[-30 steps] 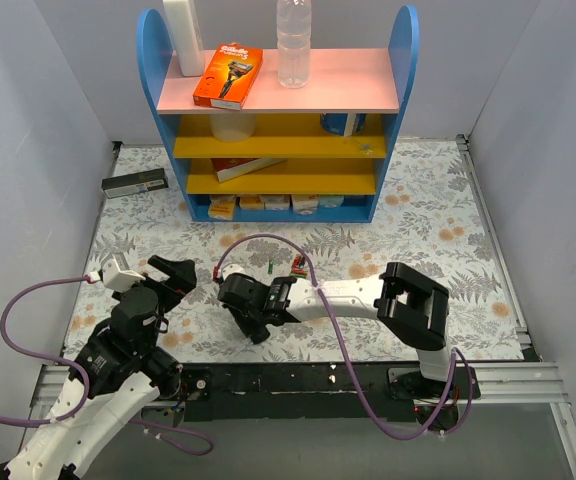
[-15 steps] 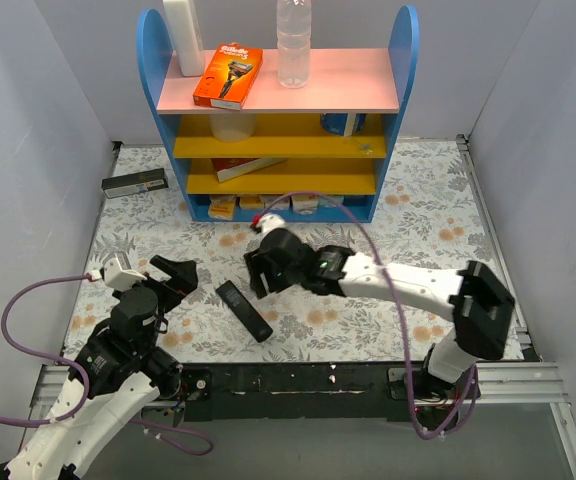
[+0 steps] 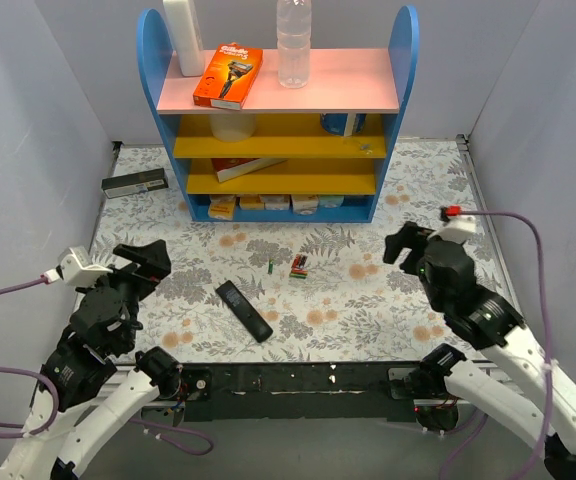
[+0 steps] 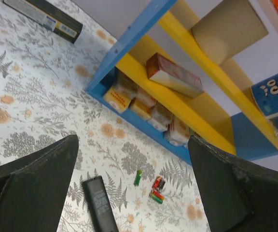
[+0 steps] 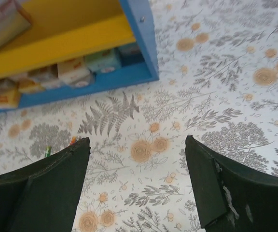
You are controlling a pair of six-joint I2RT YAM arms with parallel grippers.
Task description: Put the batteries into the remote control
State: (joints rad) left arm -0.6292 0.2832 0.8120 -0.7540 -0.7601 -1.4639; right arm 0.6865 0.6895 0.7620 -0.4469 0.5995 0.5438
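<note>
Looking top-down: remote control (image 3: 243,310) lies flat and diagonal, mid-surface (image 3: 428,190) toward the near edge. Batteries (image 3: 298,265) sit loose just behind it, thin green one (image 3: 271,266) slightly apart. Left gripper (image 3: 143,262) and right gripper (image 3: 405,245) flank them near the side edges, both empty.
Left wrist: jaws wide, remote control and batteries framed between them, drawing back up and away from them.
Right wrist: jaws wide, batteries barely visible beside its left finger.

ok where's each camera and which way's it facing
top external: above, behind the bases, looking down at left arm, right arm and blue shelf
left wrist: on left arm, facing shelf past remote control and batteries; open jaws show
right wrist: on right arm, facing shelf's bottom-right corner; open jaws show
shared: top and left wrist both see the remote control
</note>
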